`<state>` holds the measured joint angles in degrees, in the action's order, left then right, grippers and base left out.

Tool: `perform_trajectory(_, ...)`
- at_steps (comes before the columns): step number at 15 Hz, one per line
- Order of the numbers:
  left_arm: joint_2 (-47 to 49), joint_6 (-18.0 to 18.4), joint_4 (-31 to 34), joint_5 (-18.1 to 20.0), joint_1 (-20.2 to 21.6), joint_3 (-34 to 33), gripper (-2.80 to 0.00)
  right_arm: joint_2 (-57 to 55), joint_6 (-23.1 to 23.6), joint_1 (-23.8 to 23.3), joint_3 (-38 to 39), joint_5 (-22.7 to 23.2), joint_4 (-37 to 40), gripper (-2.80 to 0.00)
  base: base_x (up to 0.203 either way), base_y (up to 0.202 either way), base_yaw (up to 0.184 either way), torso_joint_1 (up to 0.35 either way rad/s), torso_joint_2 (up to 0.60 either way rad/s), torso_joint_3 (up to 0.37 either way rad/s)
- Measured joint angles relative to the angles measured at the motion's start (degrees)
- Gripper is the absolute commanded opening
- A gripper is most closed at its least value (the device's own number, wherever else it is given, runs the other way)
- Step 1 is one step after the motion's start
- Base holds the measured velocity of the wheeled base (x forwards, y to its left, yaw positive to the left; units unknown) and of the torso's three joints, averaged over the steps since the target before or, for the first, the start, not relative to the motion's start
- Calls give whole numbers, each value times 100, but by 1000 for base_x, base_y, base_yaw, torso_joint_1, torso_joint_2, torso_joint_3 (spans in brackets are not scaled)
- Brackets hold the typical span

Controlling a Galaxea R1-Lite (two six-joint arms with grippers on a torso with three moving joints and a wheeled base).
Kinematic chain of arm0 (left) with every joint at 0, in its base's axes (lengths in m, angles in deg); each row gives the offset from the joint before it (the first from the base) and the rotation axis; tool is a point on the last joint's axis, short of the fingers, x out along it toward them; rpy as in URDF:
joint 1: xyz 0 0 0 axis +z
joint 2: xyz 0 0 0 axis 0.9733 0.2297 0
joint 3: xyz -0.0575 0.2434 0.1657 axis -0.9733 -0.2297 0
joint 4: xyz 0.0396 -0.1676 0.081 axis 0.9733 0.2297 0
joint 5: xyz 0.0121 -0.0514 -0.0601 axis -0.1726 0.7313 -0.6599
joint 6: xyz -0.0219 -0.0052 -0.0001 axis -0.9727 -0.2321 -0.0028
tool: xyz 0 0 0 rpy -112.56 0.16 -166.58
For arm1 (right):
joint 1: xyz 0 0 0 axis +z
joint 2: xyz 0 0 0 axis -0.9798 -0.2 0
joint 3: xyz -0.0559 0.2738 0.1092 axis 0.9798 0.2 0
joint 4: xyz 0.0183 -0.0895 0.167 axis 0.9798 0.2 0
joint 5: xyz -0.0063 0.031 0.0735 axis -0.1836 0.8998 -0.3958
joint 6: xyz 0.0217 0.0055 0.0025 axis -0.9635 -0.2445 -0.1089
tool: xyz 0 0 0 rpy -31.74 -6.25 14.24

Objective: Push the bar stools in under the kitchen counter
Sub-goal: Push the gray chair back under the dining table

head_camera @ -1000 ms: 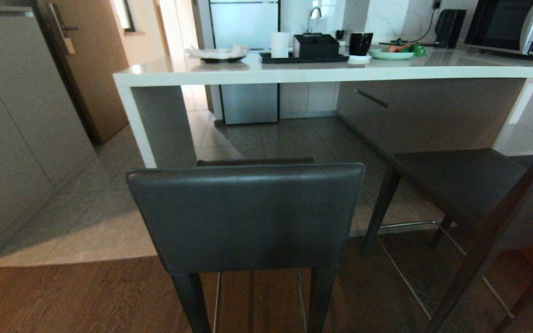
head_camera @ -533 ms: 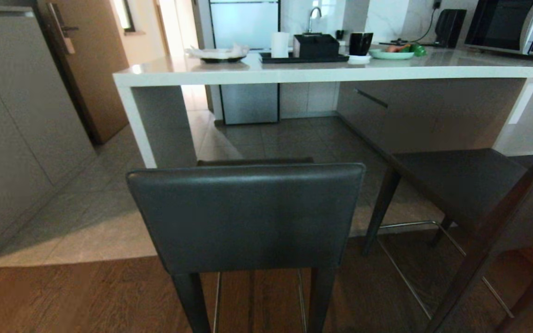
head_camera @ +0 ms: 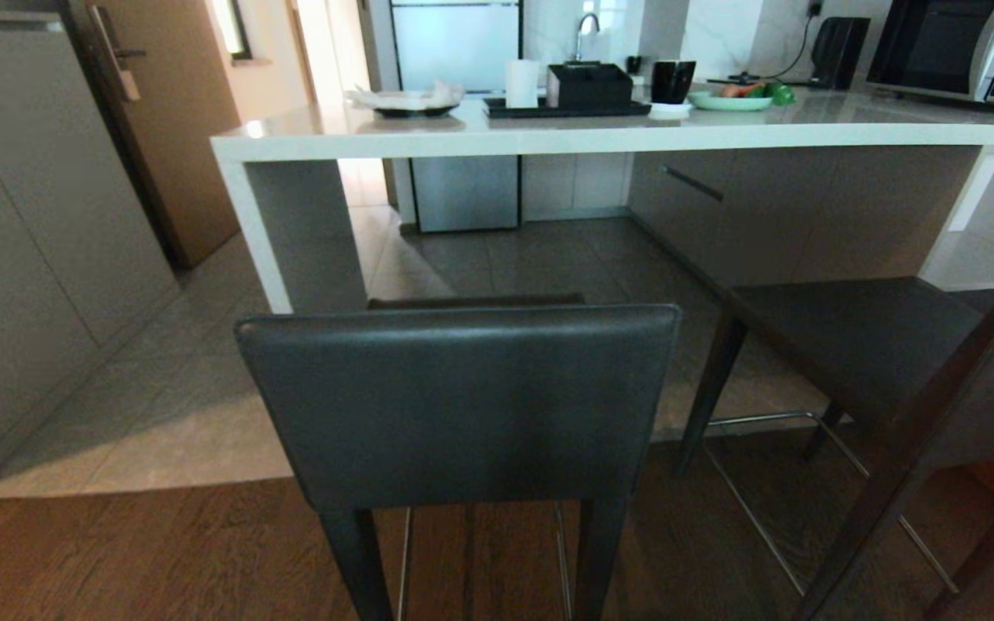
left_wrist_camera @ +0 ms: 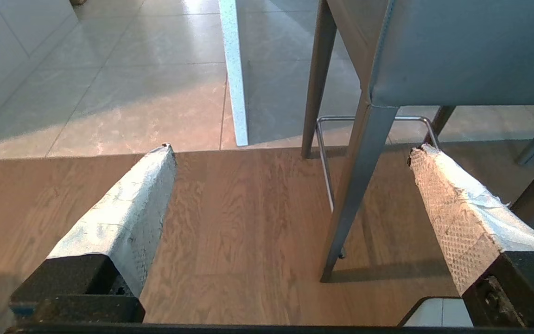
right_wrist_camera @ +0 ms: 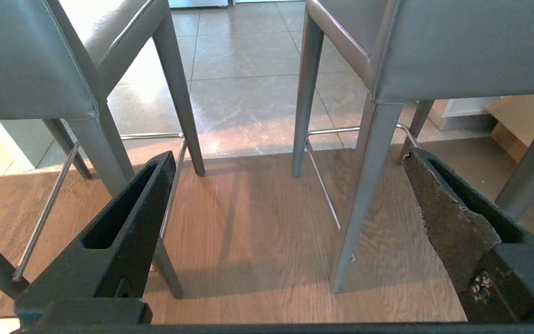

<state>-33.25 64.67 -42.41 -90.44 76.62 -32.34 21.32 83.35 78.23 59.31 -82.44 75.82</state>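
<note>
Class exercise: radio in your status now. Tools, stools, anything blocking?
Left tool and right tool open, empty. Both bar stools outside kitchen counter. Nothing visible blocking.

Both arms hang low, out of head view. Left gripper (left_wrist_camera: 288,150): jaws spread wide, taped fingers (left_wrist_camera: 123,218) (tape worn), nothing btwn them. Right gripper (right_wrist_camera: 288,157): jaws wide too, bare black fingers (right_wrist_camera: 114,232), nothing held, pointing nearly level.

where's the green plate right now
In the head view the pale green plate sits on the pale stone kitchen counter, toward the right, between the black cup and the black microwave.
</note>
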Motion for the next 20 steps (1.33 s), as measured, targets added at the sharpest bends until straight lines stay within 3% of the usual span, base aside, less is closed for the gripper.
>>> perform_trajectory(6,-5,-34,-32,-10,0,-5,0,0,-11,-3,0,-34,-1,0,0,0,0,0,0,0)
perform_trajectory(7,-5,-33,-40,-9,0,-9,0,0,-15,-3,0,-38,0,-280,0,0,0,0,0,0)
perform_trajectory(19,-9,-28,-51,3,0,-11,0,0,0,-3,0,-22,-5,-280,0,0,0,0,0,0)
perform_trajectory(20,-9,-33,-51,2,0,-11,-40,0,0,-3,0,-22,-4,-280,0,0,0,0,0,0)
